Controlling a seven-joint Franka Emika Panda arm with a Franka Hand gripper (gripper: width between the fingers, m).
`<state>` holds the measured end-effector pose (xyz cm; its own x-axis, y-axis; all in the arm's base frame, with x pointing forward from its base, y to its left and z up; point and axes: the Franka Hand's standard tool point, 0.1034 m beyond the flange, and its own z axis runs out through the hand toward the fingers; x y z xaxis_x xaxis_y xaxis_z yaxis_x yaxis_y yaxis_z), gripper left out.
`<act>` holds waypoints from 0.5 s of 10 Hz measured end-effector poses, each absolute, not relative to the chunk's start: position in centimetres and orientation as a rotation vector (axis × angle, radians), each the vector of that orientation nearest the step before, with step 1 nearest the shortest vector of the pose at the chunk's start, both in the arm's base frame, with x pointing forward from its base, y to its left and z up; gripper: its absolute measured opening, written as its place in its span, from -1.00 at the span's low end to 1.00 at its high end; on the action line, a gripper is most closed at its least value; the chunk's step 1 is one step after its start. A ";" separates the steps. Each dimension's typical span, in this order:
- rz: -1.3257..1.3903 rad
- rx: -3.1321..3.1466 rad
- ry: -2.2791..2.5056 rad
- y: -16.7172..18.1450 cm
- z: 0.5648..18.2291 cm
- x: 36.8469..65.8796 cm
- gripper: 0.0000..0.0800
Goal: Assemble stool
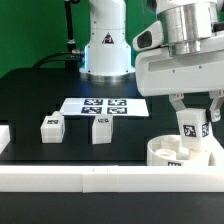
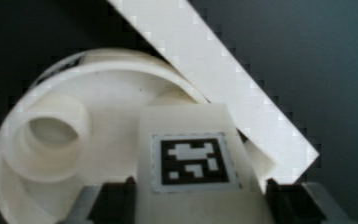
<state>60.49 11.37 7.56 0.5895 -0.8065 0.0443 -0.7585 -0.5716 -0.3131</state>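
In the exterior view we look low across the bench (image 1: 30,100) toward the arm's base (image 1: 105,50). At the wrist we peer closely past the fingers (image 2: 108,205) onto the tagged leg (image 2: 194,150) and seat (image 2: 60,120), which both views share.

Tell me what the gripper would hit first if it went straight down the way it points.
The gripper points down, shut on a leg, so the leg's lower end would probably meet the round seat first, directly beneath. The gap looks small, but depth is unclear.
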 end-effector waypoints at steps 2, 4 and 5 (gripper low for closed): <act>-0.216 -2.345 1.579 11.7 7.7 60.5 -0.14; -0.159 -2.144 1.806 11.8 7.8 60.7 -0.14; -0.124 -2.014 1.934 11.8 7.7 60.8 -0.14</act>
<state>60.76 11.76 7.72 0.0669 -0.9827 -0.1727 -0.9525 -0.0114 -0.3042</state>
